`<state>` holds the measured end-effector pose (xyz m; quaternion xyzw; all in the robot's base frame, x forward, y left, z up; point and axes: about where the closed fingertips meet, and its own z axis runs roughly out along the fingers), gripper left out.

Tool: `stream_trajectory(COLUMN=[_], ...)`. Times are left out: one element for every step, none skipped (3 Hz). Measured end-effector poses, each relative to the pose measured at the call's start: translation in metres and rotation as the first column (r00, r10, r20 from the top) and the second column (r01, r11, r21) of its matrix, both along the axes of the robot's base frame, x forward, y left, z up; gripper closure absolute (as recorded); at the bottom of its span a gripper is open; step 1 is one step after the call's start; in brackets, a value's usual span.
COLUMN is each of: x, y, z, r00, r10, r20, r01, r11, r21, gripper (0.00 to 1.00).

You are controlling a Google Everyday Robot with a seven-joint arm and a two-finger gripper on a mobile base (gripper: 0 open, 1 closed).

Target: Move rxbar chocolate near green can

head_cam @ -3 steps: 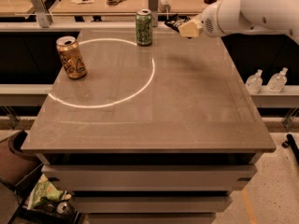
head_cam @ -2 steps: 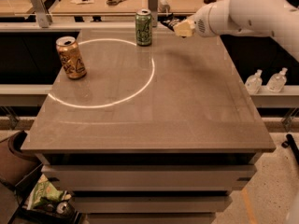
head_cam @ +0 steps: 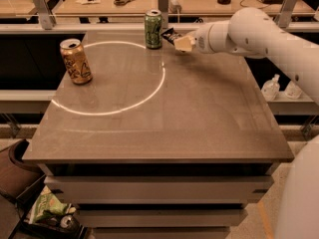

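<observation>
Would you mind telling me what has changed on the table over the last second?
The gripper, holding the chocolate bar, has moved left along the far edge of the table, bringing the bar close beside the green can; I cannot tell whether they touch. Nothing was picked up or let go. The green can and the gold can stayed where they were.

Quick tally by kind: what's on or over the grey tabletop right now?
Drink cans: 2, the upright green can and the gold-orange can.
Snack bars: 1, the dark-wrapped rxbar chocolate, held in the gripper beside the green can.
Total: 3.
</observation>
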<state>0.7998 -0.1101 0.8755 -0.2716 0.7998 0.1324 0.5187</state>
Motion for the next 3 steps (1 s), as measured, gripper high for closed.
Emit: stream_trajectory(x=[0.0011, 0.0012, 0.0015], y=[0.0028, 0.0049, 0.0074], z=[-0.0046, -0.0058, -0.0072], r00=[1.0, 1.0, 0.9999], r10=[0.004, 0.006, 0.01], r20=[-0.006, -0.007, -0.01], r01=[-0.004, -0.006, -0.01], r11=[1.0, 1.0, 1.0], r21=[0.002, 0.002, 0.002], gripper=[0.83, 0.6, 0.37])
